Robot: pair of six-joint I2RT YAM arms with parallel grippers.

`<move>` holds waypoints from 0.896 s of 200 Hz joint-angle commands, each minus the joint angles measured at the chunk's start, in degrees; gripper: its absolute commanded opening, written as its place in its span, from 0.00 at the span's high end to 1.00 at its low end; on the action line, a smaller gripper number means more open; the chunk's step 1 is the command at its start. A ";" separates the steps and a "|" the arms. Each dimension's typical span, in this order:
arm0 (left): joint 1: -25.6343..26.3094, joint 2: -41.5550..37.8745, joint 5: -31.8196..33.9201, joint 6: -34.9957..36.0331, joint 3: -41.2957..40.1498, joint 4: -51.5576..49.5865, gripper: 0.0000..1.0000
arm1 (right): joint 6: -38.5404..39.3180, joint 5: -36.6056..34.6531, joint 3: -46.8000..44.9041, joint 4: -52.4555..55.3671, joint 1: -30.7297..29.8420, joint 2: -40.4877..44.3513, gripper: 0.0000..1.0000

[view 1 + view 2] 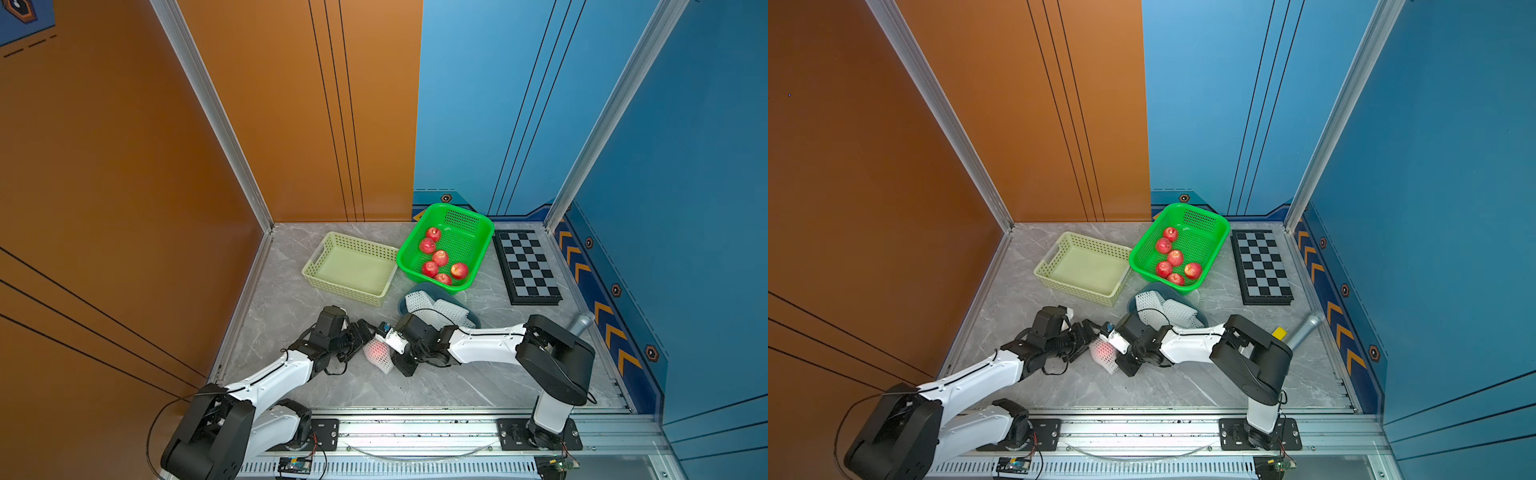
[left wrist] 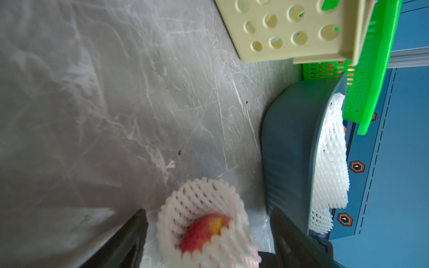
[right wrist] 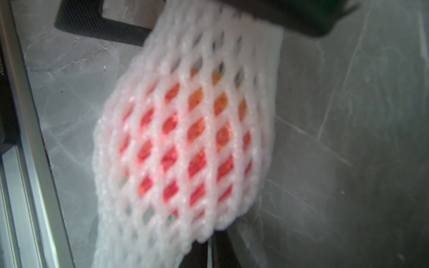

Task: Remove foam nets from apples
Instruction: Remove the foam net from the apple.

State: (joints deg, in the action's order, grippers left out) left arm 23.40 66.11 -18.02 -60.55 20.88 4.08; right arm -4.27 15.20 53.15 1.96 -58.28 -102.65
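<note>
Low and centre in both top views, one apple is seen wrapped in a foam net, a soft white tube of diamond-shaped holes through which the red skin is tinted pink. The net is pinched at one end by the right pincer, whose jaws are pressed together on the mesh. In the right wrist view the sleeve is shown stretched from that grip and bulging round the fruit. The left pincer is held spread, its dark fingers set either side of the sleeve's open, scalloped mouth, where smooth red-and-yellow skin is exposed. Whether the net is touched by them cannot be told. Just up and right of the pincers, a rounded blue-grey tub is heaped with empty nets, crumpled and limp. Above it, six bare apples, round and glossy, are gathered in a bright green slotted basket. Just beside it, to the left, a pale yellow plastic basket with punched round holes is set. A flat black-and-white chessboard is laid at the right. All of it is carried by the grey, veined, marble-look table.
</note>
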 commanded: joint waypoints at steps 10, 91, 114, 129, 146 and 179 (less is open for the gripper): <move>1.48 1.85 -1.33 -0.39 -1.26 4.45 0.23 | 0.43 0.70 1.35 0.02 0.38 -1.41 0.92; 3.23 3.84 -0.71 -1.98 -2.19 8.67 0.46 | 0.17 1.25 1.87 -0.97 1.20 -1.59 0.92; 2.88 2.38 0.65 -2.12 -3.17 8.60 0.53 | 0.19 1.28 1.86 -0.91 1.34 -1.50 0.91; 2.79 1.76 1.23 -1.55 -3.09 7.11 0.58 | 0.22 1.28 1.93 -0.77 1.54 -1.25 0.87; 2.69 0.94 2.20 -0.68 -2.78 4.76 0.67 | 0.14 1.01 1.71 -0.64 1.65 -0.60 0.76; 2.21 -2.77 6.42 2.02 -1.58 -3.78 0.77 | 0.11 -0.08 1.24 0.55 2.16 3.08 0.47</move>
State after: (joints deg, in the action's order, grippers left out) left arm 26.15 66.13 -15.18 -61.21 18.57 8.34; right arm -3.99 16.25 54.06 1.45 -56.80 -102.94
